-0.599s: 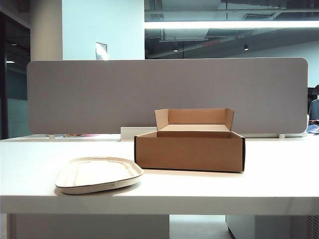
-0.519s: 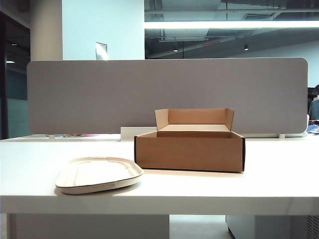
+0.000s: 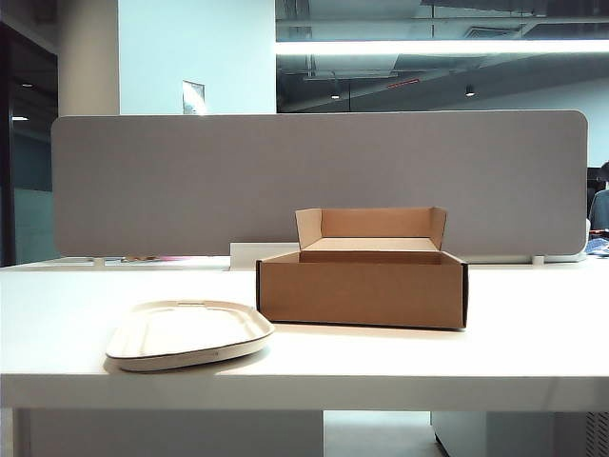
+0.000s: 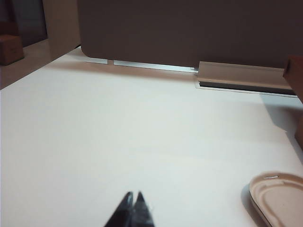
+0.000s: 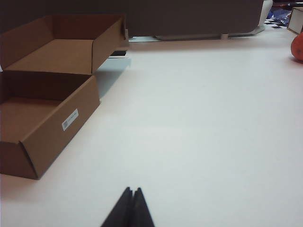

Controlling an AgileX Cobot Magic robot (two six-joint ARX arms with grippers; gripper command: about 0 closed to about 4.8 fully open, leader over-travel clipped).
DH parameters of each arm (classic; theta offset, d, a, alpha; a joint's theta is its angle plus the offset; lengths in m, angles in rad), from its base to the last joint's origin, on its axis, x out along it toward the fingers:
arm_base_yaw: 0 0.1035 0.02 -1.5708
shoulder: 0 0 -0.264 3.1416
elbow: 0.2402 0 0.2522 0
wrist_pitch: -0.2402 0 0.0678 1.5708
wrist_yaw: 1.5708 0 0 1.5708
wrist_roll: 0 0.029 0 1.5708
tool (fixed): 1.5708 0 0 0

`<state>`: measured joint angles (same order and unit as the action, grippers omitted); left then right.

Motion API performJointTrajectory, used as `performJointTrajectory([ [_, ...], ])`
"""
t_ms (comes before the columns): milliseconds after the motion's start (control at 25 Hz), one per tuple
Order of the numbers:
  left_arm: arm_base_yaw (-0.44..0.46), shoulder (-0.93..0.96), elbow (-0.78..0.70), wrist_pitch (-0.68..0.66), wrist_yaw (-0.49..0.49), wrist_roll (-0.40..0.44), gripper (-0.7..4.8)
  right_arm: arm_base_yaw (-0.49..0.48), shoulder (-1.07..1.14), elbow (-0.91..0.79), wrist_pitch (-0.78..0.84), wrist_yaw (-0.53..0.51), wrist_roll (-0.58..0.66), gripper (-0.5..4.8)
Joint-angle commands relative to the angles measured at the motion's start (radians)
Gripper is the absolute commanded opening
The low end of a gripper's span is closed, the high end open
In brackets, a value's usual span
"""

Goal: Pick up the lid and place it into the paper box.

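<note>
Left gripper (image 4: 132,204), right gripper (image 5: 131,198) — both closed

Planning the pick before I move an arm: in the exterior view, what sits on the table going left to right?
The lid → the paper box, open and empty. Neither gripper appears in that view; the left gripper and right gripper show only in their wrist views, both shut above bare table.

Each claw, left (image 4: 132,208) and right (image 5: 132,205), shows only two slim, black, pointed fingertips.
</note>
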<state>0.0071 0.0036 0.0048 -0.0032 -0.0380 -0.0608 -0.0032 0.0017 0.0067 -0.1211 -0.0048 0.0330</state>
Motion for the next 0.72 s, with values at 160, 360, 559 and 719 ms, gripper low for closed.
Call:
performJointTrajectory([
  [160, 0.0, 0.0, 0.003, 0.008, 0.001, 0.0, -0.05, 0.001, -0.002, -0.006, 0.013, -0.229, 0.024, -0.01],
  [360, 0.0, 0.0, 0.003, 0.009, 0.001, 0.0, -0.05, 0.001, -0.002, -0.006, 0.012, -0.539, 0.026, -0.01],
  [559, 0.0, 0.0, 0.003, 0.009, 0.005, -0.004, -0.05, 0.001, -0.002, -0.006, 0.012, -0.653, 0.026, -0.01],
  [719, 0.0, 0.0, 0.005, 0.009, 0.098, -0.003, -0.06, 0.001, -0.002, -0.006, 0.012, -0.653, 0.026, -0.01],
])
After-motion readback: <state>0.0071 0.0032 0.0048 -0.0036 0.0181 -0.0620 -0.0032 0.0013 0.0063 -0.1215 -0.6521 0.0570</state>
